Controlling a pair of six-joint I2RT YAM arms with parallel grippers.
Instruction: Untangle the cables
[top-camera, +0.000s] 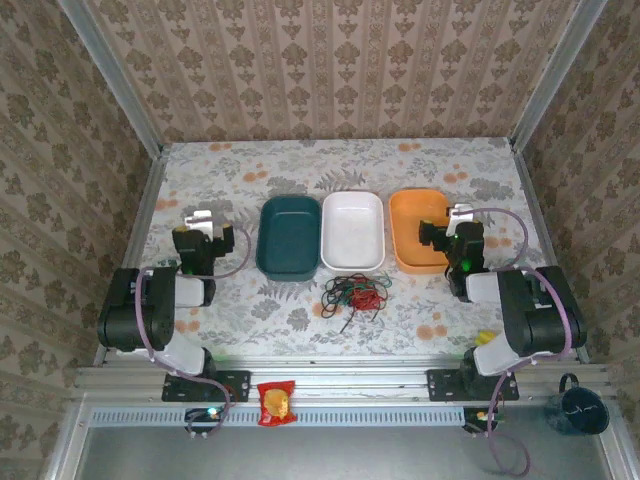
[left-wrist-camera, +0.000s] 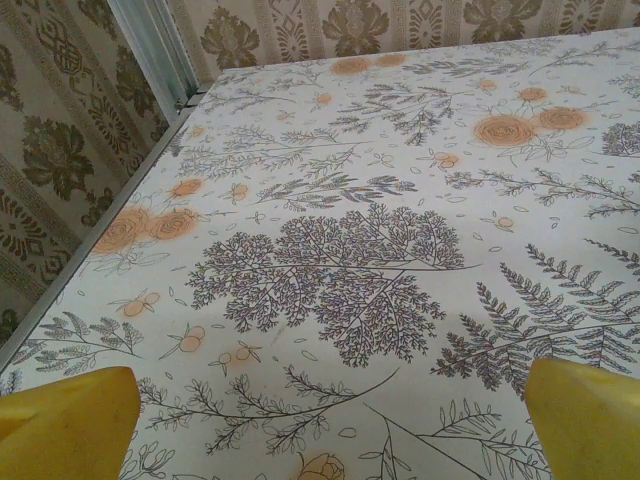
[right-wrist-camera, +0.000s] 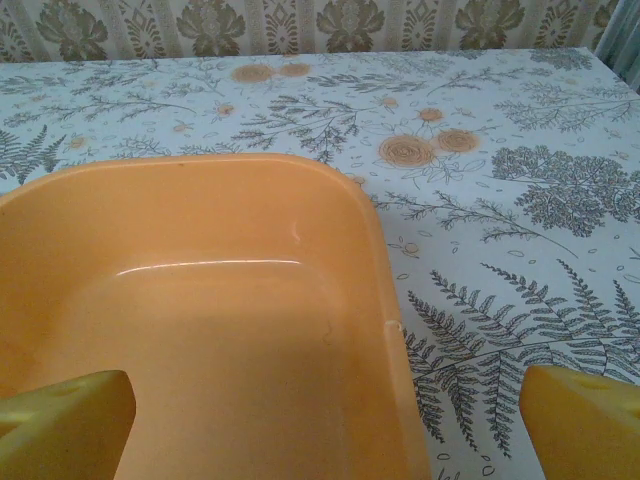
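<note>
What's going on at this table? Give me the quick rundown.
Nothing is being handled yet. The cables, red, green and black, lie in one small tangle on the table, just in front of the white tray, which sits between a dark green tray and an orange tray. The left gripper is open above bare tablecloth. The right gripper is open over the orange tray's edge. Neither touches the tangle.
</note>
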